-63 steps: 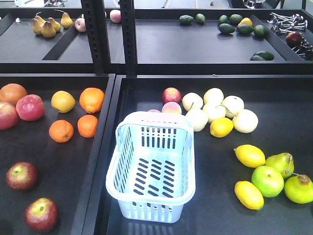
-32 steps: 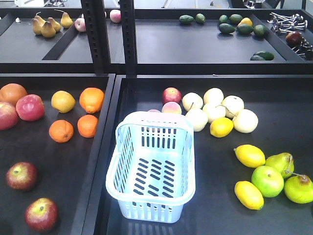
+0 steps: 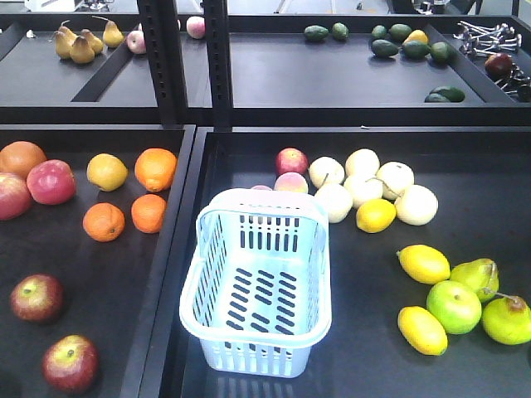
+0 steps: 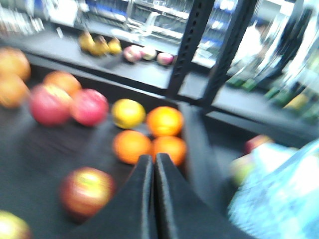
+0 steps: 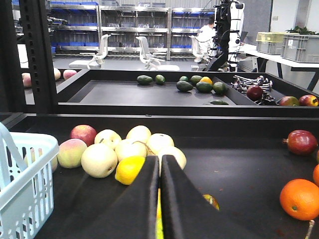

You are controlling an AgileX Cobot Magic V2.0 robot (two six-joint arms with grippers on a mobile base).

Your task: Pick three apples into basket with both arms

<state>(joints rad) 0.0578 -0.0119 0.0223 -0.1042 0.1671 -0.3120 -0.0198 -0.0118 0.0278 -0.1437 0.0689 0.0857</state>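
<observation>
With left fingers (image 4: 142, 199) and right fingers (image 5: 144, 199) together, you'd grip the 2 firm, slick lower-left apples (image 3: 36, 298) at their widest.

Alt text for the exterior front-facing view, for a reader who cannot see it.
An empty pale blue basket sits in the near right tray. Two dark red apples lie at the near end of the left tray, with oranges and pink-red apples behind them. Pale round fruit, lemons and green fruit lie to the basket's right.
</observation>
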